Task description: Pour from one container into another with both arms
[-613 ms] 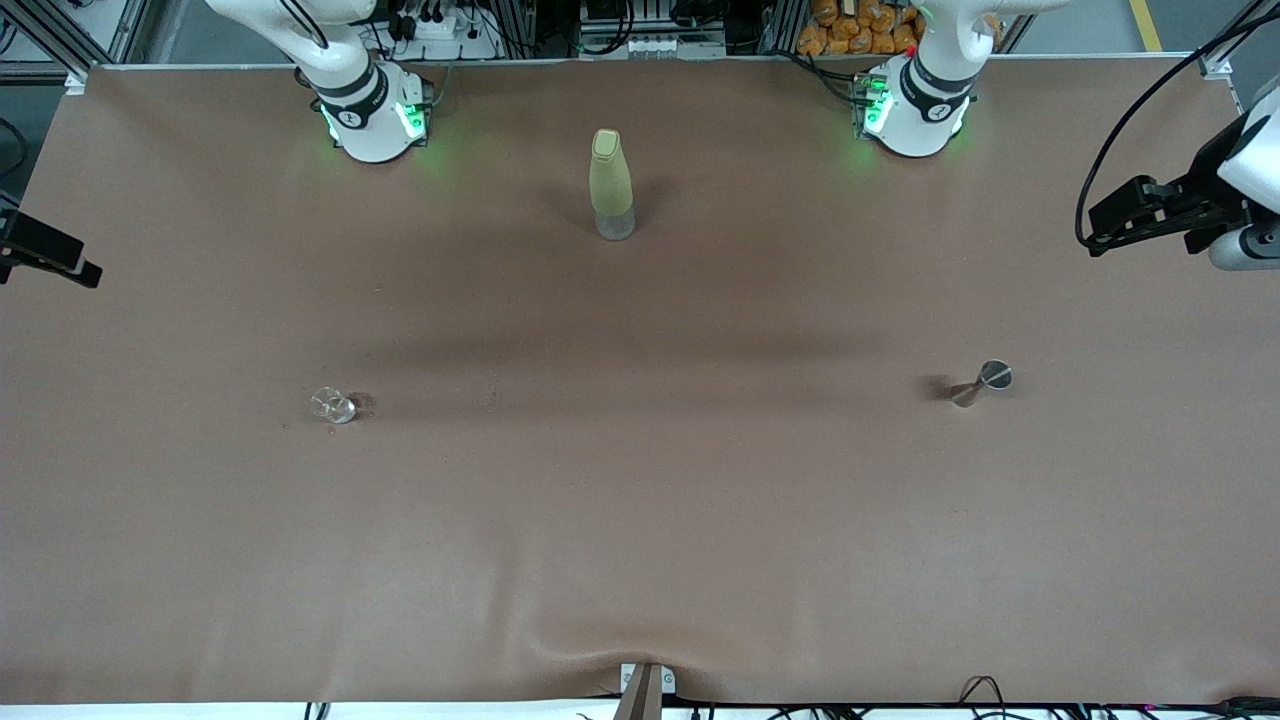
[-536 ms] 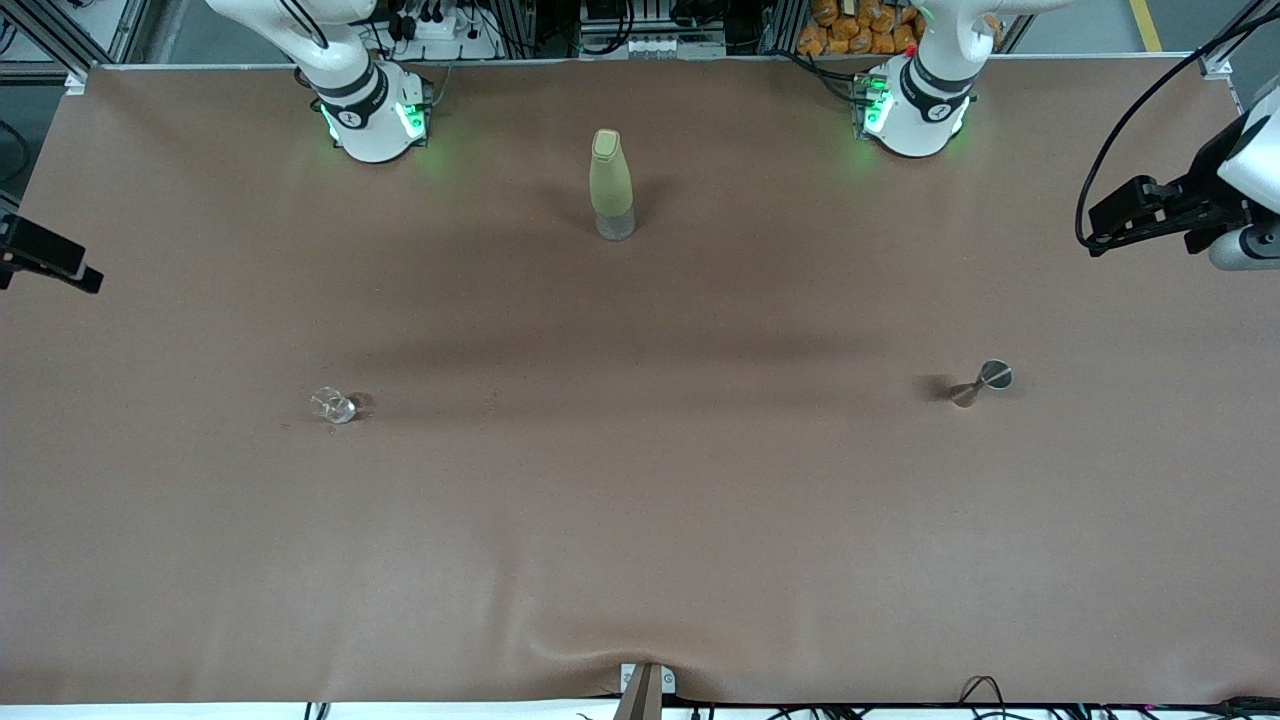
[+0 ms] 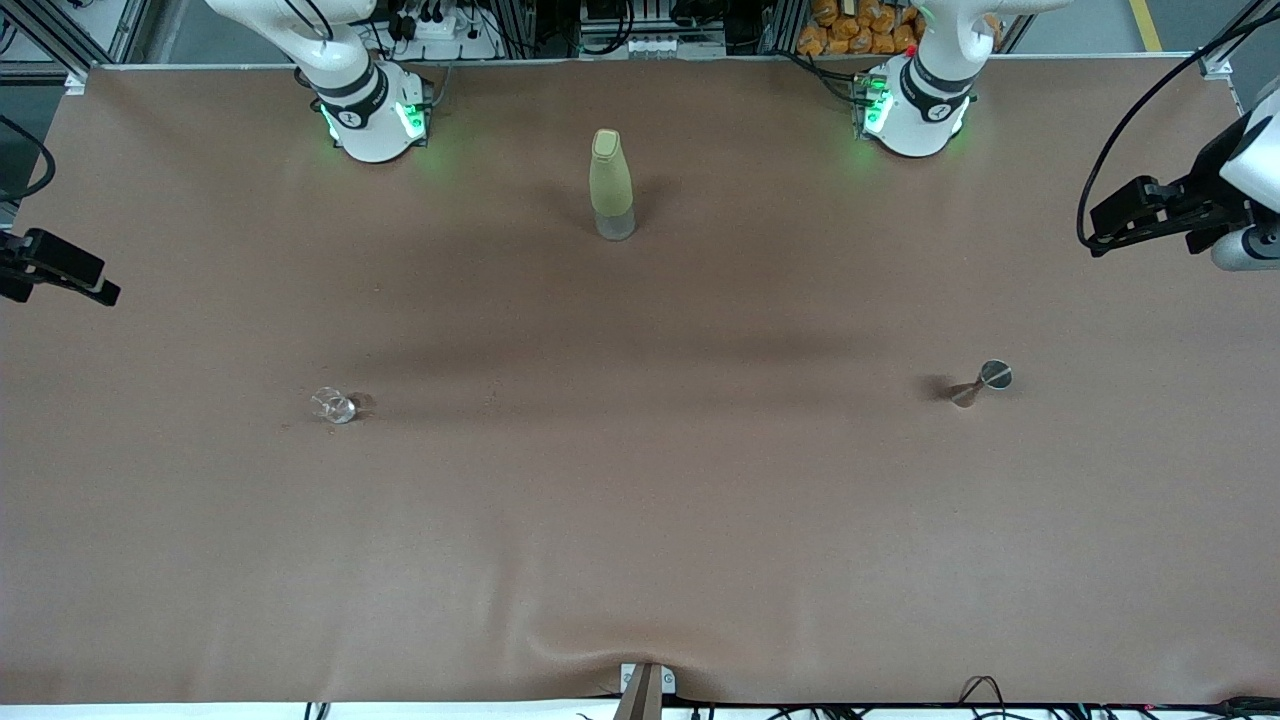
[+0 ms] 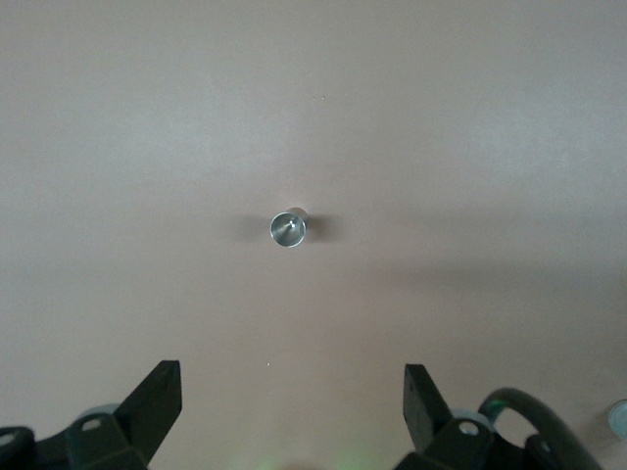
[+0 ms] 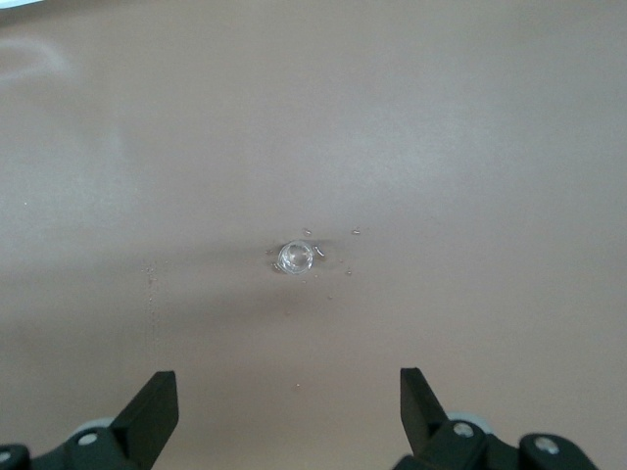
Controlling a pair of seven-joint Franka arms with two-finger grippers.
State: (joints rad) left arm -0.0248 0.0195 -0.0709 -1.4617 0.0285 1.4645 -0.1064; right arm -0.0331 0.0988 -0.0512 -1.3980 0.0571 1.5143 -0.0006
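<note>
While neither arm has anything in its grasp, the front view shows the table (image 3: pixel 640 520) laid out for a two-armed job: the glass cup (image 3: pixel 333 405) stands at the centre left of the frame, toward the right arm's end, and the jigger (image 3: pixel 981 381) at the centre right, toward the left arm's end, well apart from each other. Each thing thus sits within reach of its own arm, a sensible split. A yellow-green bottle (image 3: pixel 611 183) stands upright at the upper middle, between the two bases and clear of both. The left hand (image 3: pixel 1135 215) hangs at the right edge of the frame and the right hand (image 3: pixel 60 270) at the left edge, both up in the air.

From the left wrist view, the jigger (image 4: pixel 288 228) lies at the centre of the frame, seen down its open mouth, so the left hand (image 4: pixel 292 401) is high over it with fingers (image 4: pixel 155 397) spread wide and empty, probably lined up to descend.

Seen from the right wrist view, the glass cup (image 5: pixel 294 257) likewise sits mid-frame, a few droplets beside it. The right hand (image 5: pixel 289 406) is open wide over it, holding nothing.
</note>
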